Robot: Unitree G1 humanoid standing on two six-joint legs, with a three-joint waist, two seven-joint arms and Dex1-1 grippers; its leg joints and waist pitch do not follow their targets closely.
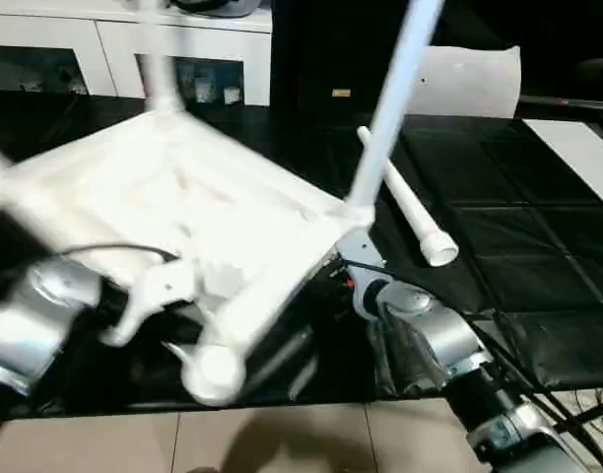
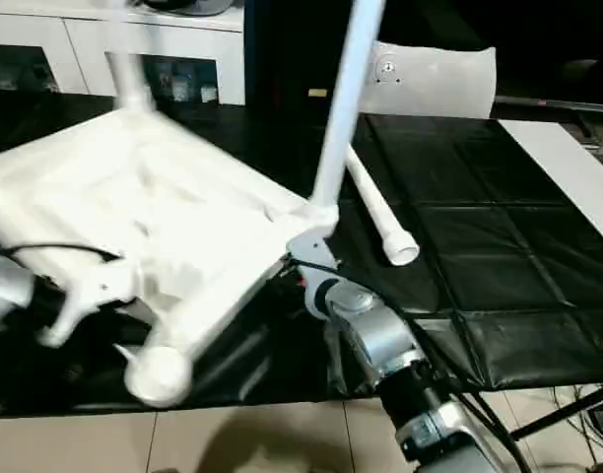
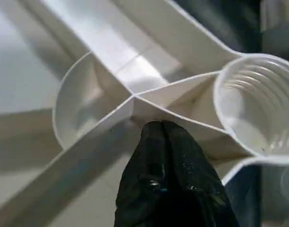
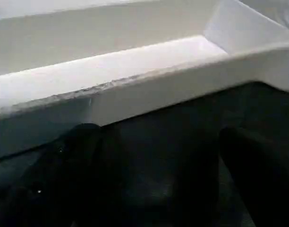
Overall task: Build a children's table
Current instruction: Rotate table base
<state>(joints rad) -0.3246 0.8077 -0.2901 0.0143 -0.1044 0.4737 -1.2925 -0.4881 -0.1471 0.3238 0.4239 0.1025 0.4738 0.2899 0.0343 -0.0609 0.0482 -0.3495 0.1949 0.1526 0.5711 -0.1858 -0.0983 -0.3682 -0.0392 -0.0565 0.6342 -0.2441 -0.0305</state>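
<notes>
Tabletop point(image 1: 173, 212), white and square, is being seen tilted across the left and centre of the head views, underside up, its ribs and rim showing. One leg point(image 1: 392, 103) is being carried in the socket at the corner right of centre and is slanting up to the top edge; another leg point(image 1: 156, 59) is rising from the far corner at upper left. A third, loose leg point(image 1: 408, 209) is lying on the black mat point(image 1: 508, 256) just right of the tabletop, flared end toward the camera. An empty round corner socket point(image 3: 260, 106) is being shown at the right of the left wrist view.

The left gripper point(image 3: 164, 130) is pressed together, its black tips set against the rib junction beside that socket. The right gripper point(image 4: 158, 142) is spread wide, its fingers point(image 4: 83, 142) lying just below the tabletop's rim, nothing between them.

A white chair back point(image 1: 474, 81) is standing at the upper right, white cabinets point(image 1: 104, 49) at the upper left, pale floor tiles point(image 1: 282, 439) along the bottom.
</notes>
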